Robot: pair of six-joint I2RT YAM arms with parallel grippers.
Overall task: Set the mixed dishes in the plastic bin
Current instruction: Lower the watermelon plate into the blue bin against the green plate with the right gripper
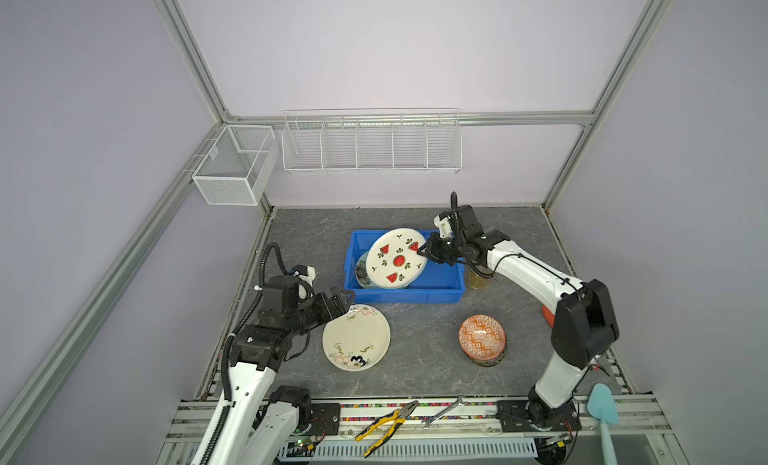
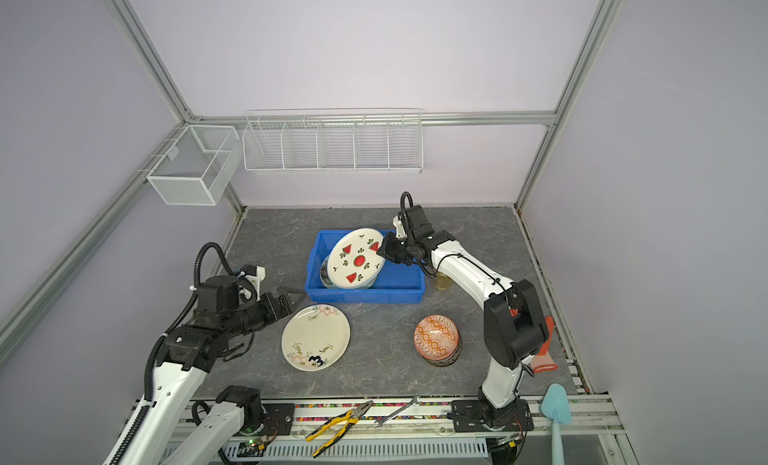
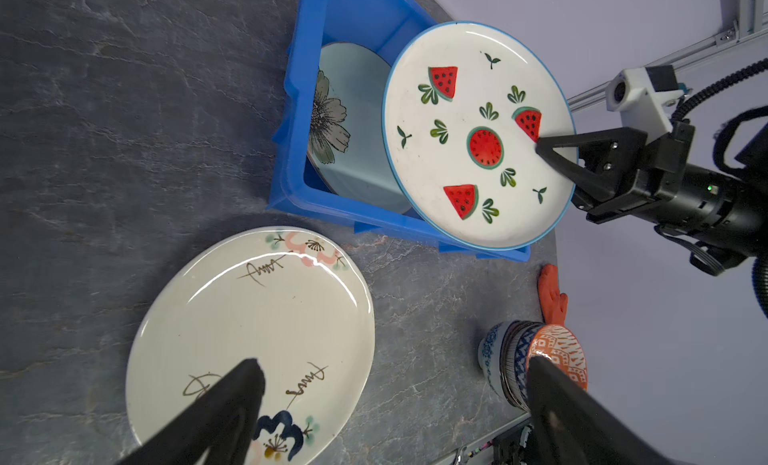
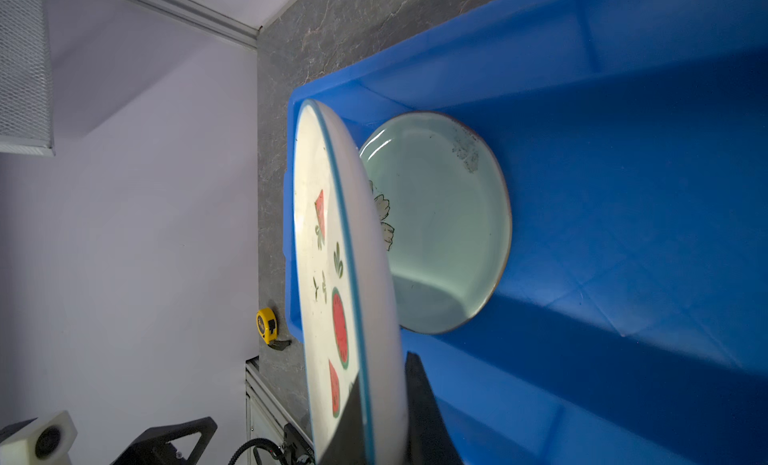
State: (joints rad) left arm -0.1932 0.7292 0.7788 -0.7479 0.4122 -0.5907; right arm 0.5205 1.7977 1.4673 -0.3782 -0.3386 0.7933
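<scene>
Blue plastic bin (image 1: pixel 419 294) is seen directly below right gripper (image 1: pixel 424 251). Watermelon plate (image 1: pixel 397 262) is clamped at its rim, tilted over the bin. Cream floral plate (image 1: pixel 356 337) is laid just ahead of left gripper (image 1: pixel 345 303), whose jaws are spread wide and empty. Pale green plate (image 4: pixel 440 217) is lying in the bin, half hidden.

Watermelon plate (image 2: pixel 353 259) tilted over blue bin (image 2: pixel 365 294), right fingers (image 2: pixel 385 251) pinching rim

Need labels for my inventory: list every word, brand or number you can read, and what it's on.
No readable text anywhere.
cream floral plate: brown brush squiggles, not legible words; the dark blue "3"-like mark is a painted flower.
yellow tape measure: face too small to read.
</scene>
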